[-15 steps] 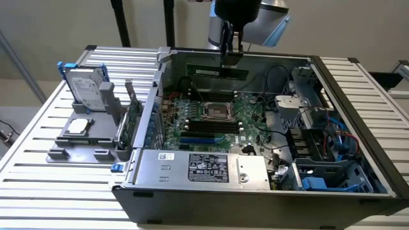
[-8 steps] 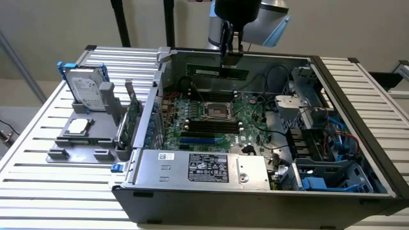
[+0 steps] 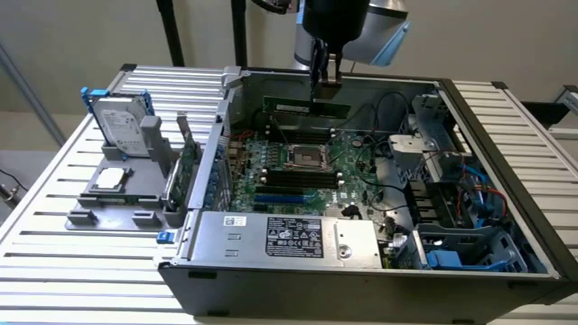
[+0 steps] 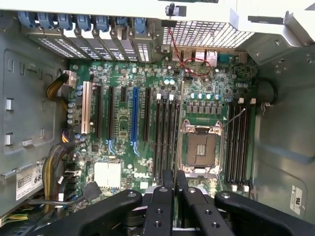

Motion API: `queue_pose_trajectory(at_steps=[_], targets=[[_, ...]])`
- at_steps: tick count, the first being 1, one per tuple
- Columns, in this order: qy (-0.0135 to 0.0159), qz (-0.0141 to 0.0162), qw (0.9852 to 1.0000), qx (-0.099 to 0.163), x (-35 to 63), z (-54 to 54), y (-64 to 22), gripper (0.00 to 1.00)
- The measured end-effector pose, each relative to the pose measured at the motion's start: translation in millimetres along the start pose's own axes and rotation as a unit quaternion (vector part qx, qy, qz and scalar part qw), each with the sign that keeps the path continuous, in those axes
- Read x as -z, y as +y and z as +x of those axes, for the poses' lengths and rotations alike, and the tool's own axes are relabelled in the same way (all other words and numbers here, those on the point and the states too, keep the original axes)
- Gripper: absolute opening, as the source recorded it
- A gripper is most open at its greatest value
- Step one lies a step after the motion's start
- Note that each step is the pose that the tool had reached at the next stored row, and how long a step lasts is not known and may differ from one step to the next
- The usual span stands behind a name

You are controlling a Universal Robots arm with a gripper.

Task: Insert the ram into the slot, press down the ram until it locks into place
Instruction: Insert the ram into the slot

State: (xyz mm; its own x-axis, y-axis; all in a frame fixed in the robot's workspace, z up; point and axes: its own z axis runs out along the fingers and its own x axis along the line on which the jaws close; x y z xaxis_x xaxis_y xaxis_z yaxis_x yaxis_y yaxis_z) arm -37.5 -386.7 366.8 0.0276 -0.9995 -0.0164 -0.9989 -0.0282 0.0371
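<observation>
My gripper [image 3: 325,76] hangs over the open computer case, shut on the top edge of the ram [image 3: 305,106], a long green stick held level and on edge, well above the motherboard [image 3: 348,189]. In the wrist view the ram [image 4: 178,128] shows edge-on as a thin line running out from between the black fingers [image 4: 162,196]. Black memory slots [image 4: 165,137] lie in a parallel bank right beside that line, with a second bank [image 4: 237,142] past the processor socket. In the exterior view the slots [image 3: 289,177] lie below the ram and nearer the camera.
The square silver processor socket [image 4: 201,147] sits between the two slot banks. A blue socket [image 4: 135,118] and cable bundles [image 4: 54,167] lie farther off. The power supply [image 3: 289,237] and drive cage [image 3: 451,203] crowd the case. Outside, a grey holder [image 3: 118,196] carries a hard drive [image 3: 122,125] and an upright green card [image 3: 187,169].
</observation>
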Motion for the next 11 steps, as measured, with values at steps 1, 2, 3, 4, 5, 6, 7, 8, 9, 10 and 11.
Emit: queue_pose_trajectory(at_steps=[1,2,3,4,5,6,7,8,9,10,11], targets=[[0.0000,0.0000,1.0000,0.001,-1.8,0.0,-0.1,0.14],[0.0001,0.0000,1.0000,0.002,-3.7,0.1,-0.3,0.14],[0.0001,-0.0001,1.0000,0.003,-5.5,0.1,-0.5,0.14],[0.0002,-0.0001,1.0000,0.003,-7.2,0.1,-0.7,0.14],[0.0002,0.0000,1.0000,0.004,-9.0,0.2,-1.1,0.14],[0.0004,0.0001,1.0000,0.004,-10.8,0.2,-1.5,0.14],[0.0005,0.0004,1.0000,0.005,-12.5,0.3,-2.0,0.14],[0.0007,0.0006,1.0000,0.005,-14.2,0.3,-2.7,0.14],[0.0008,0.0010,1.0000,0.006,-16.1,0.4,-3.4,0.14],[0.0010,0.0013,1.0000,0.007,-17.7,0.4,-4.0,0.14],[0.0012,0.0016,1.0000,0.008,-19.2,0.4,-4.4,0.14]])
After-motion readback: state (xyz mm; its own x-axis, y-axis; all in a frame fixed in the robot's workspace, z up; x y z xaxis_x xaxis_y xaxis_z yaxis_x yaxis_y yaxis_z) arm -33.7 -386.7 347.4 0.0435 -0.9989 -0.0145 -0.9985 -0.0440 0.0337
